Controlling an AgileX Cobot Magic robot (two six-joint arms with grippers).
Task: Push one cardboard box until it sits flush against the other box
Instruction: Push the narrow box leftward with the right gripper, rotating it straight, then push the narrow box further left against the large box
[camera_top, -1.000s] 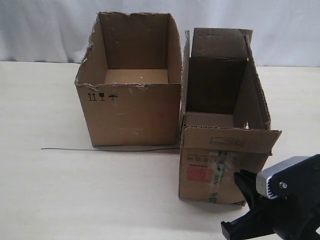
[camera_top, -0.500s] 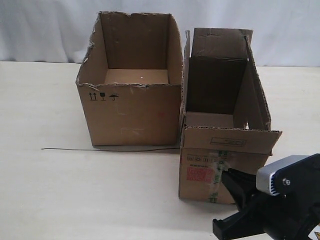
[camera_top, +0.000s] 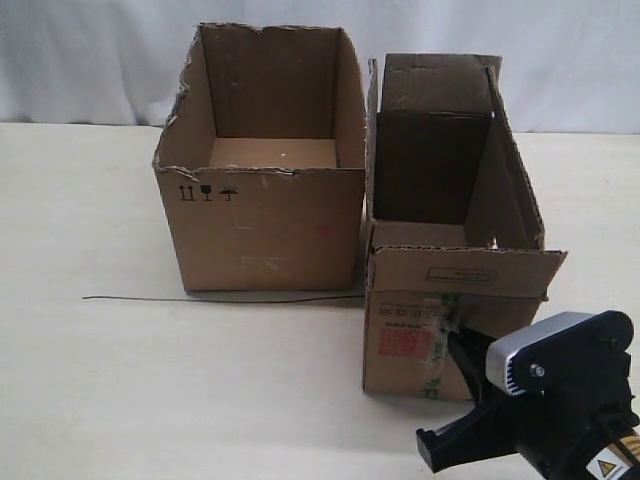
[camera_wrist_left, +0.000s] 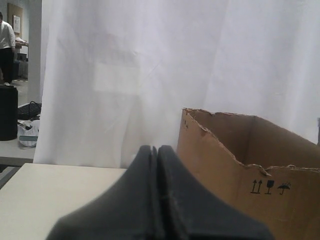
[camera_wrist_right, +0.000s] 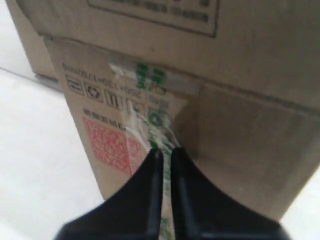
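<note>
The cardboard box (camera_top: 450, 290), narrow with flaps, stands on the right, its red label (camera_top: 405, 343) and green-printed tape (camera_top: 442, 330) on the near end. Its long side lies close along the right wall of the other box (camera_top: 260, 225), which is wider with a ragged rim and black symbols. My right gripper (camera_top: 460, 345) is shut, its tips at the taped near end of the cardboard box (camera_wrist_right: 240, 125), right beside the red label (camera_wrist_right: 107, 142); the right gripper (camera_wrist_right: 166, 151) holds nothing. My left gripper (camera_wrist_left: 154, 148) is shut and empty, with the other box (camera_wrist_left: 220, 170) beyond it to one side.
A thin dark wire (camera_top: 150, 298) lies on the pale table (camera_top: 90, 380) in front of the wider box. A white curtain (camera_top: 90, 60) hangs behind both boxes. In the left wrist view a person (camera_wrist_left: 6, 40) stands far off past the curtain's edge.
My right gripper has moved left and in towards the narrow box's near end. That end has shifted slightly. The wider box has stayed put.
</note>
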